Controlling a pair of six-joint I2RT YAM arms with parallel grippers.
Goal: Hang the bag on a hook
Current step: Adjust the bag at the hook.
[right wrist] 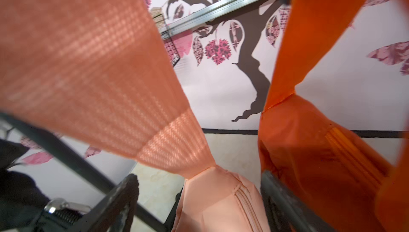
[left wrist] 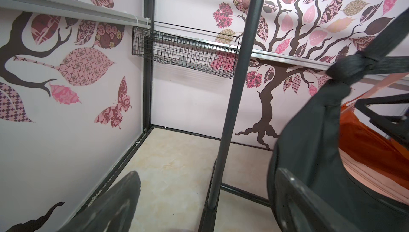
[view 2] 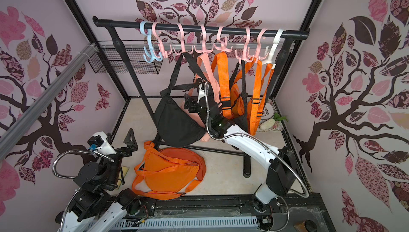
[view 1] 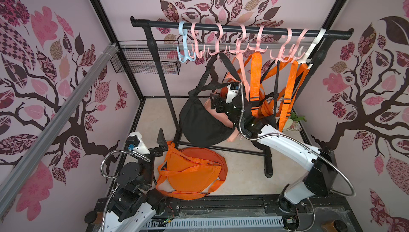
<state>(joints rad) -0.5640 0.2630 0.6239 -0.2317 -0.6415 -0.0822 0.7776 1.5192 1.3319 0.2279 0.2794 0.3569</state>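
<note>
Bag: the orange half-moon fabric bag [view 1: 188,173] lies flat on the pale floor [view 1: 243,171] at 6 o'clock in both top views, on no hook. I judge it to be the one to hang.
Long axis: roughly 9 to 3 o'clock. Its orange webbing strap [view 1: 169,151] loops up toward 11 o'clock.
Left gripper [view 1: 161,143]: fingers spread wide and empty. The bag's body lies at 4 to 5 o'clock from them, and the strap loop is just beside them. This looks like the nearer arm.
Right gripper [view 1: 218,104]: fingers apart, clamped on nothing I can see. It sits at 1 o'clock from the bag, well apart, up among the hung bags. In its wrist view a peach woven strap [right wrist: 88,64] crosses above the fingers.
Hook: the light-blue plastic hook [view 1: 186,42], at the 9 o'clock end of the row on the black metal rail [view 1: 155,23], appears bare.
Coming move, as I judge it: the left fingers stay where they are, while the right gripper moves by the hung black bag.
</note>
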